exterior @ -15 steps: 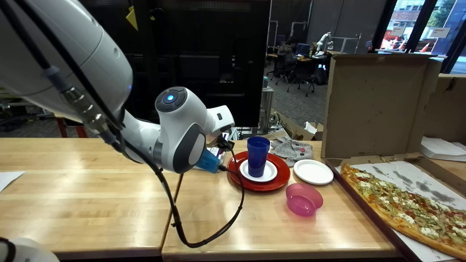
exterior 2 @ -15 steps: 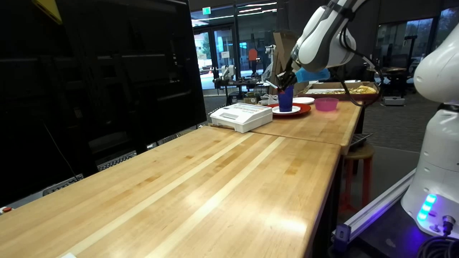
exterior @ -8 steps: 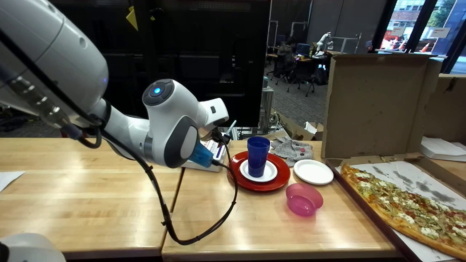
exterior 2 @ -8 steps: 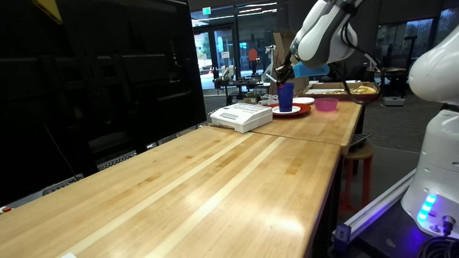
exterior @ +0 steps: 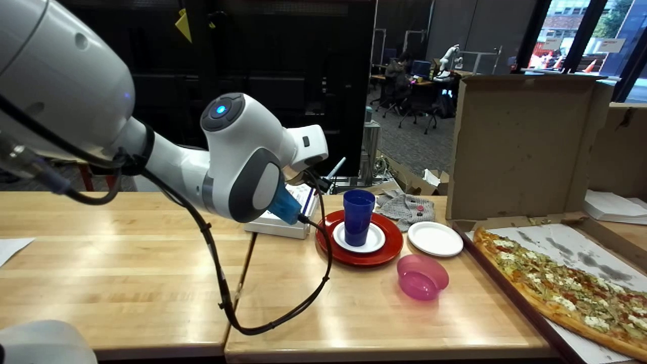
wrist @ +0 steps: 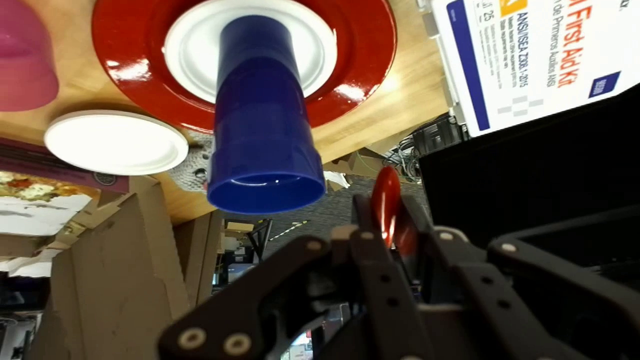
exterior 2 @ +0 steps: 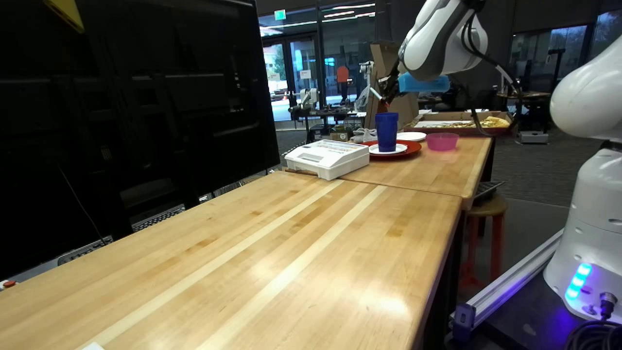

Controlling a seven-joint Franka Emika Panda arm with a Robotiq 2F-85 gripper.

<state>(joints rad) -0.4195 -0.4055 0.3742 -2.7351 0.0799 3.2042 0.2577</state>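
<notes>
Our gripper (wrist: 386, 215) pinches the stick (exterior: 337, 168), higher than before; open room separates it from the cup (wrist: 261, 110), lower down.

Below the pincer (wrist: 386, 206), abutting wooden tabletops (exterior: 364, 323) are glazed with reflected light. In an exterior view, the space behind the pincer is filled by a large black panel (exterior: 227, 76); farther off and to the right of the pincer, grey carpet (exterior: 412, 149), a dark wall (exterior: 450, 25) and tall daylit windows (exterior: 558, 28) are seen. In an exterior view, glass doors (exterior 2: 278, 68) are shown far beyond the pincer, and a red-legged stool (exterior 2: 490, 208) below it.
</notes>
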